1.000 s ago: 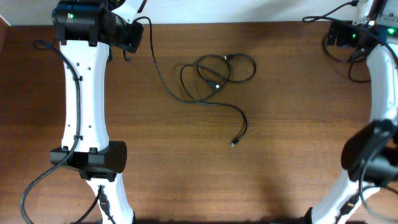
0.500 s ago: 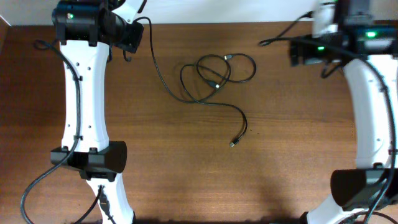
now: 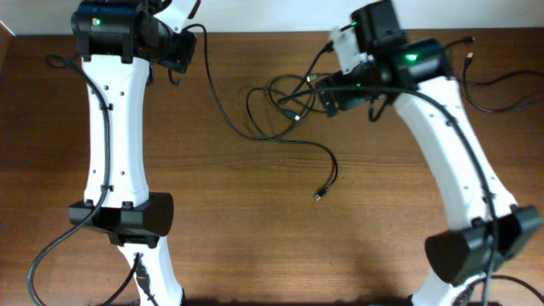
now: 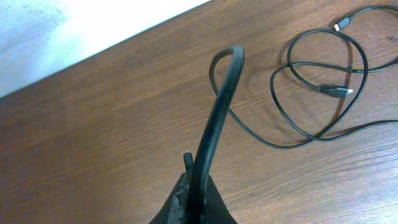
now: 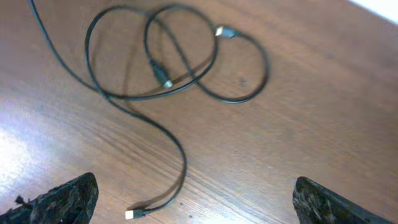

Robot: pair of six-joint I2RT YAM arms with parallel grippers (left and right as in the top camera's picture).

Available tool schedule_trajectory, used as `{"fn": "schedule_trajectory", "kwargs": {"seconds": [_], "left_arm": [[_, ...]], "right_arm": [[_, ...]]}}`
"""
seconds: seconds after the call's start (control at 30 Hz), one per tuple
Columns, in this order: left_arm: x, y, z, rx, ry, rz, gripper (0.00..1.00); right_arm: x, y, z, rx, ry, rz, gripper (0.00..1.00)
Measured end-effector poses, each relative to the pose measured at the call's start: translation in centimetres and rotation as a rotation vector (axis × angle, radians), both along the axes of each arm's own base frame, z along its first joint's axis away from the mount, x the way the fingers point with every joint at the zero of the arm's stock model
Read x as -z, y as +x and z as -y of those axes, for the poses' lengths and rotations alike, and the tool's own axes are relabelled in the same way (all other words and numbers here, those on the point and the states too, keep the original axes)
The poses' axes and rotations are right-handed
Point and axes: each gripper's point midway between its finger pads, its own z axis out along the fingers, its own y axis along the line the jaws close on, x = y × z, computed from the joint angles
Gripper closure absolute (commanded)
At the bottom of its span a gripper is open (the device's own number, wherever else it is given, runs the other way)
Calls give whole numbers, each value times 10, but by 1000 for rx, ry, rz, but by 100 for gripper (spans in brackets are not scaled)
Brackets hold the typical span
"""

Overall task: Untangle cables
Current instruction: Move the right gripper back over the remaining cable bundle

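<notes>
The thin black cables (image 3: 289,136) lie in overlapping loops at the table's back middle, with one plug end (image 3: 319,196) trailing toward the front. One strand runs up to my left gripper (image 3: 177,51) at the back left. In the left wrist view that gripper (image 4: 196,199) is shut on the cable, which arches up and leads to the loops (image 4: 283,118). My right gripper (image 3: 338,90) hovers over the right side of the loops. In the right wrist view it (image 5: 196,193) is wide open and empty above the wood, with the loops (image 5: 180,93) and a plug (image 5: 132,213) in front.
The wooden table (image 3: 255,246) ends at a white wall (image 4: 74,31) along the back. More loose thin black cables (image 3: 501,85) lie at the back right corner. The left arm's white link (image 3: 115,127) stretches down the left side.
My right arm has swung from the table's right edge leftward to above the cable loops. The left arm and the cables have not moved.
</notes>
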Motion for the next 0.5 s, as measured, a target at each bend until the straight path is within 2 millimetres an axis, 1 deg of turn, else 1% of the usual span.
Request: {"fn": "schedule_trajectory", "kwargs": {"seconds": [0.07,0.13,0.2,0.33,0.37,0.43,0.5], "left_arm": [[0,0,0,0,0,0,100],[0,0,0,0,0,0,100],[0,0,0,0,0,0,100],[0,0,0,0,0,0,100],[0,0,0,0,0,-1,100],[0,0,0,0,0,-1,100],[0,0,0,0,0,-1,100]], "right_arm": [[19,-2,-17,-36,-15,-40,1],[38,-6,-40,-85,-30,-73,1],[47,-8,-58,-121,-32,-74,1],[57,-9,-98,-182,-7,-47,1],[62,-10,-106,-193,-5,-50,1],[73,-12,-115,-202,-7,-68,1],[91,-11,-118,-197,-17,-101,1]]}}
